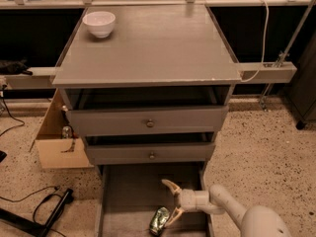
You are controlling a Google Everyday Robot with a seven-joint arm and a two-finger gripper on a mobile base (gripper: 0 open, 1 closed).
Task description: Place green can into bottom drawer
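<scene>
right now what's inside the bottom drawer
The green can lies on the floor of the bottom drawer, beside the open gripper. Its rear, under the upper drawers, is hidden.

Robotics lab: speckled floor (256, 132), loose cables (29, 197), splayed end effector (171, 200) over the bottom drawer (131, 191).

Non-task stuff I see
White bowl (99, 23) back-left on grey surface (158, 48); cardboard box (55, 149) on floor at left, blk cables (30, 197) near it; white cable (262, 38) rt.
</scene>
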